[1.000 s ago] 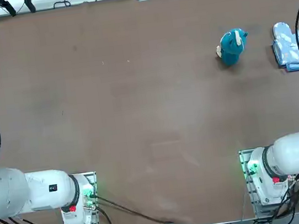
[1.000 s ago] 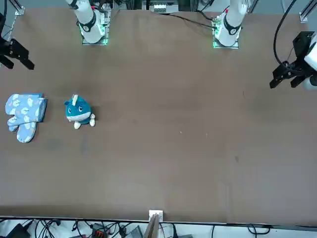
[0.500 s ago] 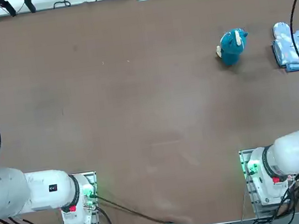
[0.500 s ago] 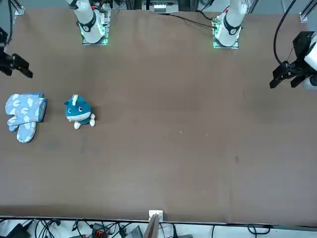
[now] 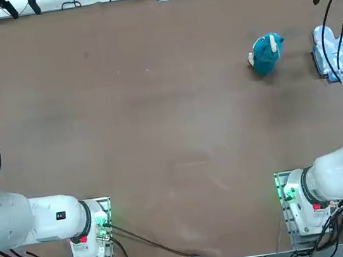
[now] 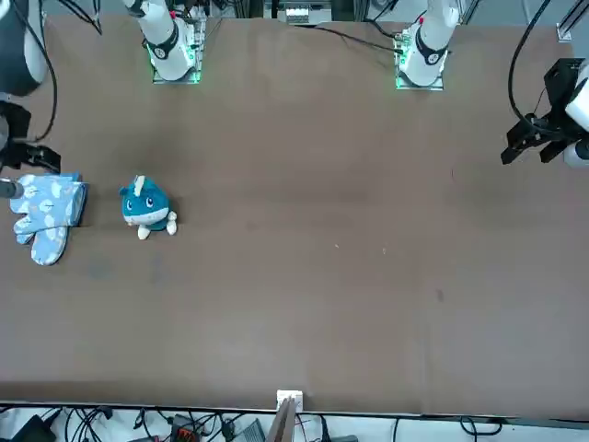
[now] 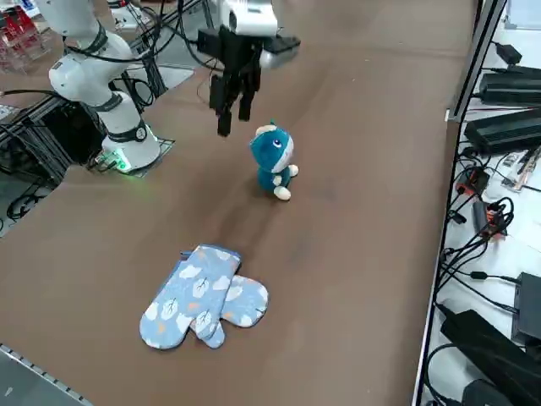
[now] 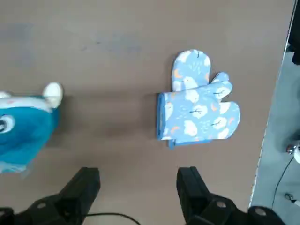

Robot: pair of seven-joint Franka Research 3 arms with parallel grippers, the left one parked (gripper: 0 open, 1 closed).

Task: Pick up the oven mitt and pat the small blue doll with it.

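Right gripper [image 8: 138, 180] empty, fingers apart, above table. Oven mitt [image 8: 201, 115] stacked with its twin at right, beside small blue doll [image 8: 26, 129]. Nothing done yet; pickup and patting both left.

Bright, even light; soft shadows beside blue doll [image 8: 23, 133], oven mitts [image 8: 199, 115]; faint tabletop [image 5: 160, 136] sheen.

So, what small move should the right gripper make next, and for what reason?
Probably move the right gripper over the upper oven mitt and then lower: its open fingers hover above the table, holding nothing, and the mitts lie crossed beyond the fingertips.
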